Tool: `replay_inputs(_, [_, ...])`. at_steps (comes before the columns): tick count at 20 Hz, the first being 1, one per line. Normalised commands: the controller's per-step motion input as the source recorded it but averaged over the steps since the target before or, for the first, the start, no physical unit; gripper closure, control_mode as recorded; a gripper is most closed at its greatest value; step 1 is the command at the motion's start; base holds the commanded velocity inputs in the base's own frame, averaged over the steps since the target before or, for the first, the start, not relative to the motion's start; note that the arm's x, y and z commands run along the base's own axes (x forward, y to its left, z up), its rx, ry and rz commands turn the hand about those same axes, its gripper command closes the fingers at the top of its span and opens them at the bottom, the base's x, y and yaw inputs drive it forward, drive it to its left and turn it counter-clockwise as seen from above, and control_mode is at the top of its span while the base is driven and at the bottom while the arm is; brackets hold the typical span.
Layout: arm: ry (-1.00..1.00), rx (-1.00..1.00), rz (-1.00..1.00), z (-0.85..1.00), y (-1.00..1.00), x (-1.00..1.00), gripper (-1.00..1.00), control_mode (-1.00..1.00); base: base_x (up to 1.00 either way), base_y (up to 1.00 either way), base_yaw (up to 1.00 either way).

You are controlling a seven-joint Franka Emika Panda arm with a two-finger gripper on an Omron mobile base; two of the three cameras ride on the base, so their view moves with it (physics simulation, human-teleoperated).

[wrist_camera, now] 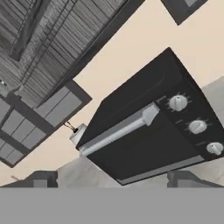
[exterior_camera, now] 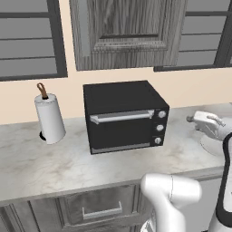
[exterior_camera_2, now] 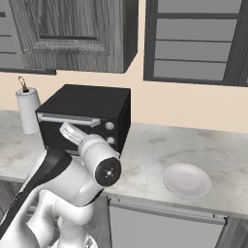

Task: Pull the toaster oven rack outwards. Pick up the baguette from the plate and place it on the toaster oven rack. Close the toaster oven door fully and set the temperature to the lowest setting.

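The black toaster oven (exterior_camera: 124, 115) stands on the marble counter with its door (exterior_camera: 120, 131) shut, so the rack is hidden inside. A silver bar handle (wrist_camera: 118, 131) runs across the door's top. Three round knobs (wrist_camera: 178, 103) sit in a column on the oven's right. My gripper (exterior_camera: 192, 119) hovers to the right of the oven, in front of it and apart from it, pointing at its front. Its fingertips (wrist_camera: 41, 179) stand wide apart, open and empty. The white plate (exterior_camera_2: 186, 180) lies on the counter to the right and looks bare. The baguette is out of view.
A paper towel roll (exterior_camera: 49, 118) stands left of the oven. Grey wall cabinets (exterior_camera: 122, 31) hang above the oven. Drawers (exterior_camera: 102, 208) sit below the counter's front edge. Bare counter (exterior_camera_2: 155, 145) stretches between the oven and the plate.
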Motion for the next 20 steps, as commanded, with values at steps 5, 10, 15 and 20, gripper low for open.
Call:
replay_inputs(5, [0.08, -0.16, -0.17, -0.18, 0.13, 0.44, -1.0, -1.0, 0.0, 0.0, 0.0])
replay_inputs(10, [0.04, 0.0, -0.07, -0.04, 0.07, 0.42, -1.0, -1.0, 0.0, 0.0, 0.0])
replay_inputs(15, [-0.05, -0.09, -0.07, -0.28, -0.16, 0.18, -1.0, -1.0, 0.0, 0.0, 0.0])
replay_inputs(20, [0.0, -0.04, -0.03, -0.05, -0.02, 0.02, -1.0, -1.0, 0.0, 0.0, 0.0])
